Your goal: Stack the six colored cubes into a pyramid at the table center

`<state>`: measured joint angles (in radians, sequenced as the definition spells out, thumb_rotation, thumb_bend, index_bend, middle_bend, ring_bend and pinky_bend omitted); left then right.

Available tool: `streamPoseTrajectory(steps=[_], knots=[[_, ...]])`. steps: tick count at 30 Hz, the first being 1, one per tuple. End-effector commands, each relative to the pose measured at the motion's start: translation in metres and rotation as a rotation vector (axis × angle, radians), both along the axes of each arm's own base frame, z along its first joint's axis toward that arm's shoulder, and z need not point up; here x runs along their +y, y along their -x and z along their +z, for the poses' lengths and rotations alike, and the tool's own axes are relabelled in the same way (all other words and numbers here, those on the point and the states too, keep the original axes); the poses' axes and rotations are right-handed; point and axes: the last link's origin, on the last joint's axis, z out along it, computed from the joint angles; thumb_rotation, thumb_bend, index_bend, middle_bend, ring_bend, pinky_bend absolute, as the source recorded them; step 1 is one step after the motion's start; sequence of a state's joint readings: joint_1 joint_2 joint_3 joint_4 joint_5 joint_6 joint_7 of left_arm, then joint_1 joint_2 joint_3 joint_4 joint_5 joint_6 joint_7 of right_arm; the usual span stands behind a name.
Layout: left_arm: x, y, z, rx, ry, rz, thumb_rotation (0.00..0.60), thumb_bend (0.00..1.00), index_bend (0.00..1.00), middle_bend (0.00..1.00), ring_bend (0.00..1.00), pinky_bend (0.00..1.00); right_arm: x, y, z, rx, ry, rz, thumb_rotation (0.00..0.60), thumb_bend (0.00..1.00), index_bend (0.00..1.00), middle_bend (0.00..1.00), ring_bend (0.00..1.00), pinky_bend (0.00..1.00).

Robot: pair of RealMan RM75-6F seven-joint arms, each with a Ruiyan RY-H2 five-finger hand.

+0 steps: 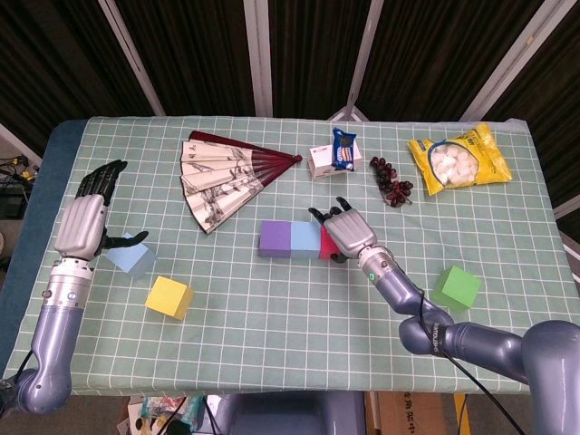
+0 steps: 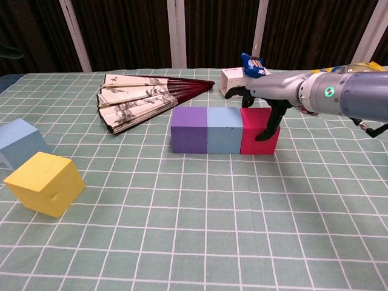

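The bottom row of the pyramid was already laid near the centre of the table: a purple foam cube (image 2: 189, 130), a light blue foam cube (image 2: 225, 130) and a red foam cube (image 2: 259, 131) stood side by side, touching each other in one line. The right hand (image 1: 347, 233) rested on the red cube at the right end of this row, with the fingers (image 2: 269, 125) draped over its top and down its front face. It looked more like pressing or aligning than lifting, but whether the cube was truly gripped could not be told.

Three cubes were not yet stacked, so about half of the work remained. A yellow foam cube (image 1: 169, 296) lay tilted near the front-left corner of the table, and a second pale blue foam cube (image 1: 130, 257) stood just beside it, closer to the left edge. A green foam cube (image 1: 456, 286) sat well apart, towards the right edge. The left hand (image 1: 87, 222) hung above the pale blue cube with its fingers spread and held nothing. In judgement, two of the loose cubes should make the second row and the last one the top.
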<state>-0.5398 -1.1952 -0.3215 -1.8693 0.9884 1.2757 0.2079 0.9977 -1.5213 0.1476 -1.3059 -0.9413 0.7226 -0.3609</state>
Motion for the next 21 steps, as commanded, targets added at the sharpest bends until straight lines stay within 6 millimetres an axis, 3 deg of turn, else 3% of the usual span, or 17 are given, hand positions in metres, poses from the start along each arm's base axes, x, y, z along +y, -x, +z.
streamPoseTrajectory(steps=[1, 11, 21], knots=[[0.0000, 0.0001, 0.0000, 0.000, 0.000, 0.001, 0.600, 0.12, 0.00, 0.04, 0.03, 0.00, 0.0000, 0.0001, -0.0002, 0.000, 0.000, 0.000, 0.600, 0.27, 0.00, 0.37, 0.20, 0.00], [-0.0001, -0.0003, 0.0002, 0.000, 0.000, -0.001, 0.600, 0.12, 0.00, 0.04, 0.03, 0.00, 0.0008, 0.0000, -0.0012, -0.008, 0.001, -0.005, 0.600, 0.27, 0.00, 0.21, 0.12, 0.00], [0.0000, 0.0001, 0.0000, 0.000, 0.001, 0.000, 0.600, 0.12, 0.00, 0.04, 0.03, 0.00, 0.0031, 0.0033, -0.0017, -0.007, 0.009, -0.015, 0.600, 0.26, 0.00, 0.12, 0.07, 0.00]])
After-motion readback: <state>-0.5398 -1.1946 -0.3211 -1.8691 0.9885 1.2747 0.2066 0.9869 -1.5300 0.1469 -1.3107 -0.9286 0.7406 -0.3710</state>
